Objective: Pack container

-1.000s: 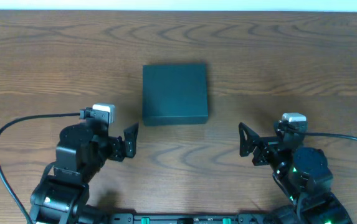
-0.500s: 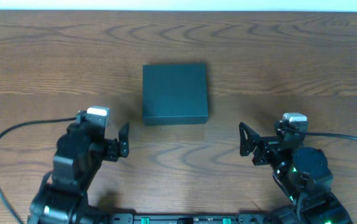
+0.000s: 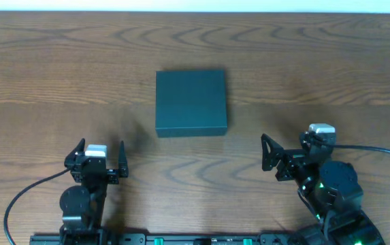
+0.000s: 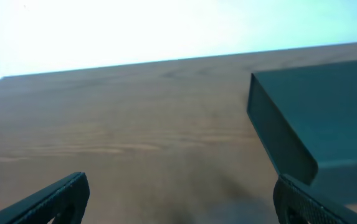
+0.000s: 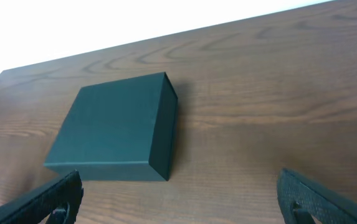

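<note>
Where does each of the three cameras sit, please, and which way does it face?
Overhead: fixed above the wooden table, looking straight down on the closed dark teal square cardboard box; the left gripper and right gripper show, both open.
Left wrist: low behind the left gripper's fingers, facing the far edge; box at right.
Right wrist: behind the right gripper's fingers, facing the box.
Shared: all three show the box.

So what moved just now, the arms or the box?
The left gripper pulled back toward the robot's base and swung to face straight ahead, open and empty. Nothing was grabbed or dropped. The right gripper and the container stayed put.
</note>
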{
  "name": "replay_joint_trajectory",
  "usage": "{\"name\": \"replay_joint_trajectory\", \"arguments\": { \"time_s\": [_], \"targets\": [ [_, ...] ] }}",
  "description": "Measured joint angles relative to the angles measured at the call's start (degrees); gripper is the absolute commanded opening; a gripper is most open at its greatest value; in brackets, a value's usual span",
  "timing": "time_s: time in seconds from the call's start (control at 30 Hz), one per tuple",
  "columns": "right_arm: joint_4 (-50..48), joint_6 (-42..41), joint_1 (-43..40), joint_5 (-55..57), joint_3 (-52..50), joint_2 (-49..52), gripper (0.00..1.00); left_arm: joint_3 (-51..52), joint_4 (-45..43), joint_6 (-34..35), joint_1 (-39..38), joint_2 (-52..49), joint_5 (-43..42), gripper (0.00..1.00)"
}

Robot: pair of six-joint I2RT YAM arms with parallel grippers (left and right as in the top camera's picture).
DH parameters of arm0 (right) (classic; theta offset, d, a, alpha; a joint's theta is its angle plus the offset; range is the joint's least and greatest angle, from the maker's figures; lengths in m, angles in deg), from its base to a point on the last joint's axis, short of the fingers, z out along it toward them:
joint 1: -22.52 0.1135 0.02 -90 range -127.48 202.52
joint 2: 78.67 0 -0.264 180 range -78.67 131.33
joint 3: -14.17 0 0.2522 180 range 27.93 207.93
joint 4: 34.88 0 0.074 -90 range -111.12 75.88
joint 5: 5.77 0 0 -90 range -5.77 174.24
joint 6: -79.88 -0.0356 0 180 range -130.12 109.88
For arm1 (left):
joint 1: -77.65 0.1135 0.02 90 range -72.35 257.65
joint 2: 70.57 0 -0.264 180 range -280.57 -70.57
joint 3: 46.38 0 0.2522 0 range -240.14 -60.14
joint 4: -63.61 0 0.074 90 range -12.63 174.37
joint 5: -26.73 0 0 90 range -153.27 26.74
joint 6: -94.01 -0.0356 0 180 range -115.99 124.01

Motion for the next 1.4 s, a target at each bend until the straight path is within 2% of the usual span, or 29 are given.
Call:
{"name": "replay_joint_trajectory", "arguments": {
  "time_s": [0.23, 1.17, 1.27, 1.4],
  "targets": [
    [0.0, 0.0, 0.0, 0.0, 0.0, 0.0, 0.99, 0.0, -0.1, -1.0, 0.2, 2.6, -0.1, 0.96],
    [0.0, 0.0, 0.0, 0.0, 0.0, 0.0, 0.99, 0.0, -0.1, -1.2, 0.2, 2.6, -0.1, 0.96],
    [2.9, 0.2, 0.0, 1.0, 0.0, 0.0, 0.99, 0.0, -0.1, -1.2, 0.2, 2.6, -0.1, 0.96],
    [6.1, 3.8, 0.0, 8.0, 0.0, 0.0, 0.99, 0.0, -0.2, -1.2, 0.2, 2.6, -0.1, 0.95]
  ]
}}
